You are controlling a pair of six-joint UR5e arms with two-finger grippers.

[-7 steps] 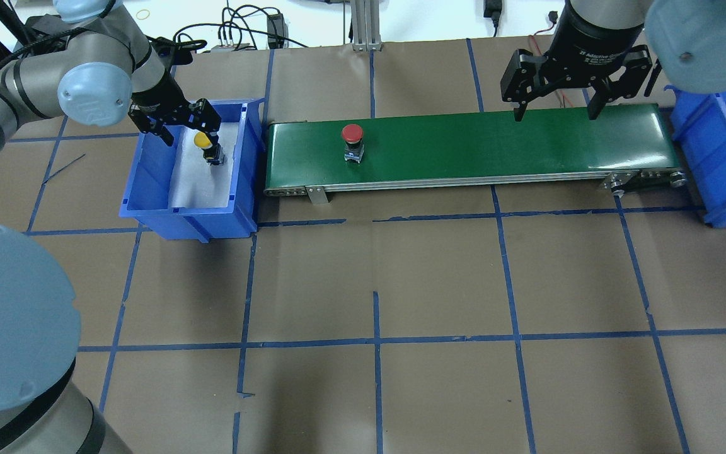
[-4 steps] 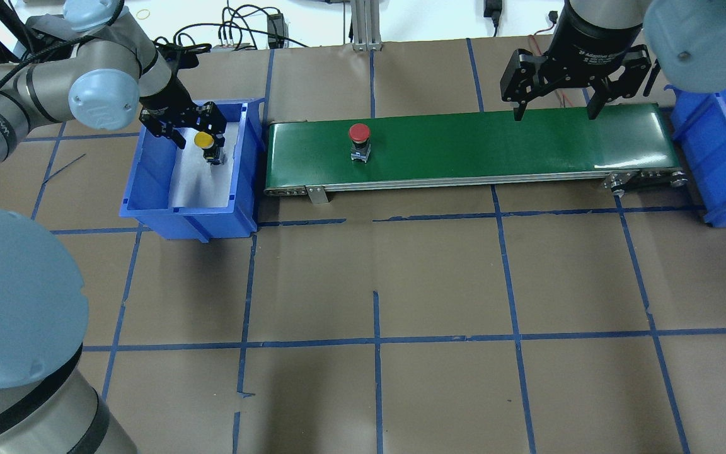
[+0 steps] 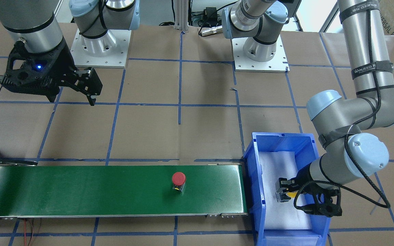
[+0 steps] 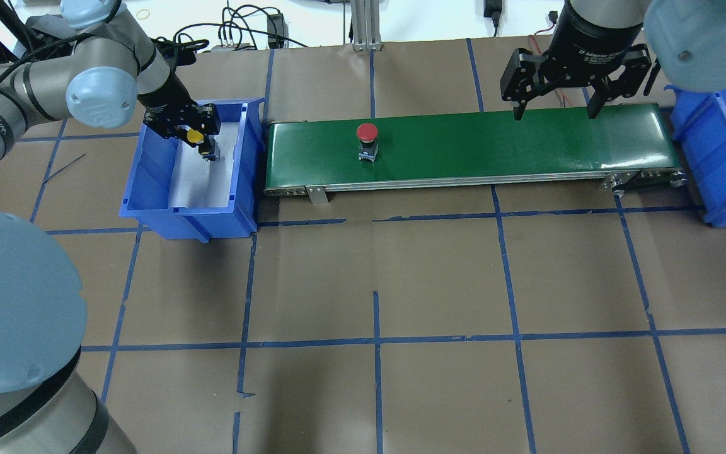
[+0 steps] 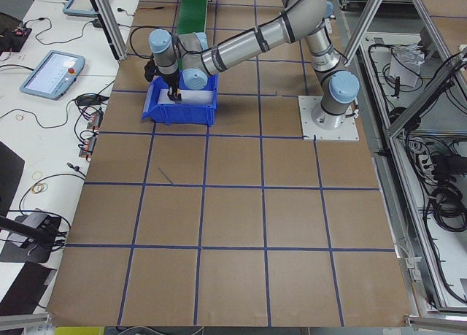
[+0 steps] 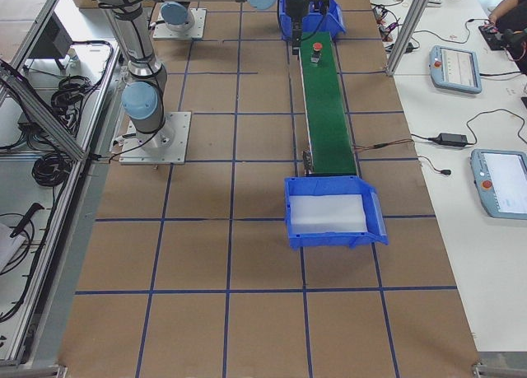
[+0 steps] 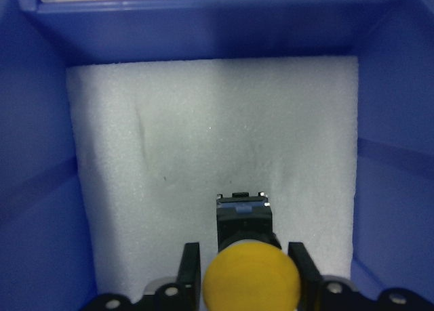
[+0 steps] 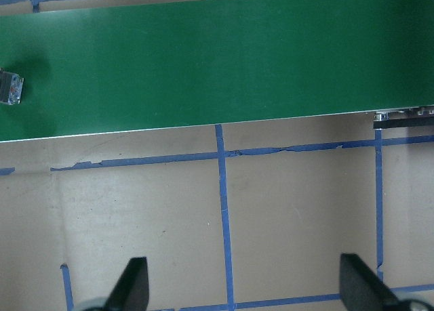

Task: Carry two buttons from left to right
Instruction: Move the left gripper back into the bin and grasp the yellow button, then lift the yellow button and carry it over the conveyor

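Fingers [image 7: 192, 269] of left hand [image 7: 244, 249] pinch yellow button [image 7: 251, 285].

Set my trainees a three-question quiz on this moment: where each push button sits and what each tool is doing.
1. True or false: the round red-capped push button stands on the green conveyor belt.
2. The round yellow-capped push button is: A) on the belt; B) inside the blue plastic bin, clamped in the left tool; C) beside the red-capped button.
3. Fill in: the right tool is ____ (open/shut).
Key: 1 true; 2 B; 3 open.
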